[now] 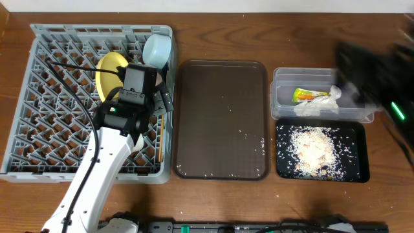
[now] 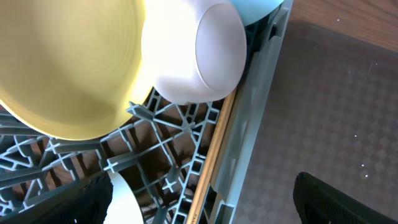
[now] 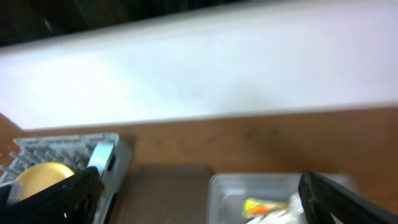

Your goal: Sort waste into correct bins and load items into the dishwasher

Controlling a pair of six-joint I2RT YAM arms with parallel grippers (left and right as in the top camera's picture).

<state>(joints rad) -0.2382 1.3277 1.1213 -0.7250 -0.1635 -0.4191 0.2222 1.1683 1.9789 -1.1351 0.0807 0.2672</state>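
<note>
Grey rack (image 1: 39, 97) holds yellow plate (image 1: 110, 71), blue cup (image 1: 157, 48), white cup (image 2: 199, 56), chopsticks (image 2: 214, 149). Wrapper (image 1: 307, 95) and tissue (image 1: 325, 105) lie in the clear tub (image 1: 281, 74), rice (image 1: 314, 147) in the black tray (image 1: 359, 169). Left hand (image 2: 202, 208) and right hand (image 3: 199, 199) are open, empty. Crumbs (image 1: 246, 134) left on the brown tray (image 1: 194, 97).

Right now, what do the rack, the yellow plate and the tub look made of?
Rack: matte grey moulded plastic, judging by its thin lattice ribs. Yellow plate: likely plastic or melamine, smooth with a soft sheen and faint concentric rings. Tub: clear plastic, by its see-through walls.
</note>
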